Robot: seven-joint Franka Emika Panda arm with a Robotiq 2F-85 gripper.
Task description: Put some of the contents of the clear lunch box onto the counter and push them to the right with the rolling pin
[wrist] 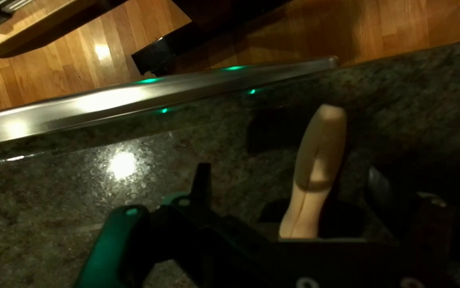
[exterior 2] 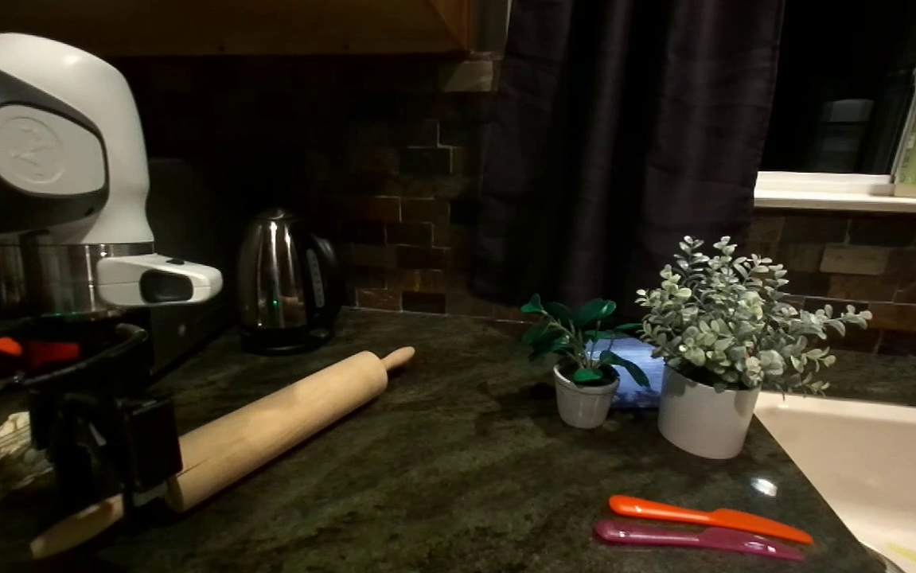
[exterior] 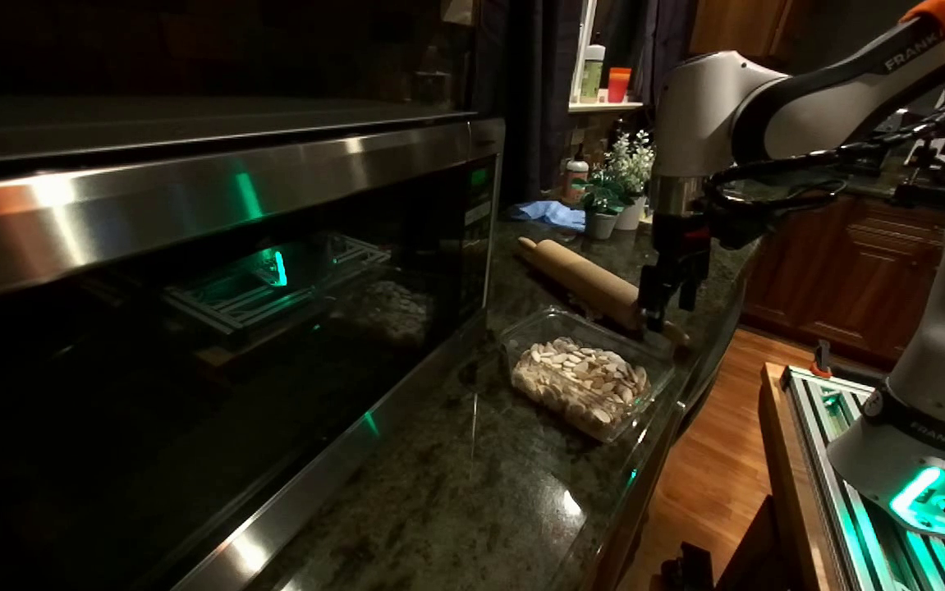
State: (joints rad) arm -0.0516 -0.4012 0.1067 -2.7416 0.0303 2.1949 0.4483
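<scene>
Black gripper (wrist: 288, 170), wide, straddles tan cylindrical wooden rolling pin (exterior 2: 278, 426). Beside gripper, clear rectangular plastic lunch box (exterior: 554, 327) holds all visible pale flaky contents (exterior: 583, 377); transfer and pushing appear outstanding.

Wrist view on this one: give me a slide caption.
The open gripper, with one handle of the rolling pin between its parted jaws, over the dark speckled counter.

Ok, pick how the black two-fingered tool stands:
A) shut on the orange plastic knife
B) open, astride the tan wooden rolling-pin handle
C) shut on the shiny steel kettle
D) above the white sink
B: the wrist view shows the tan wooden rolling-pin handle between the fingers of the black tool, with a gap on each side.
</scene>
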